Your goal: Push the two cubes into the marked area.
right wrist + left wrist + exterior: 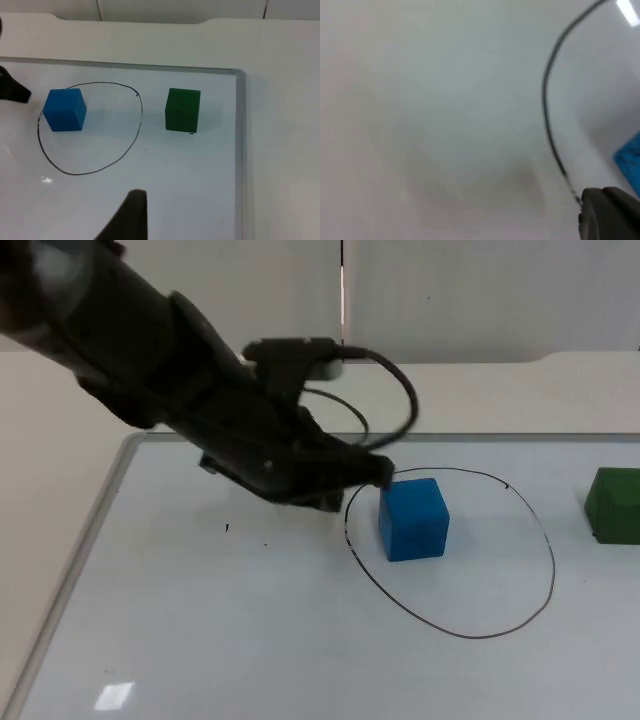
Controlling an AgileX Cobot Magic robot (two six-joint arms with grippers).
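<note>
Nearest the lens: bare whiteboard (200,640) surface lying flat on the desk (60,440), glossy and likely slick.

Blue cube (413,518): inside the drawn outline (520,612), close to the line's edge on the side facing the left jaws (378,472), which sit touching or just beside its upper corner. Sharp edges, flat faces, matte colour; probably light, stiff and foam- or wood-like, so likely to slide easily and also to twist if nudged off-centre. Best contact judged to be the middle of a side face, low down, not a corner. No grasp needed for a push.

Green cube (183,110): outside the outline, well apart from the left jaws, beyond the far side of the ring, near the whiteboard's framed edge. Same build by the look of it, same handling expected. Still to be pushed in.

Left arm pose: stretched low and slanting across the board, tip down at the outline's rim. Opening of its jaws not discernible; nothing visibly clasped.

Right gripper (131,212): held high and back from the board, overlooking both cubes, waiting. Opening likewise not discernible.
</note>
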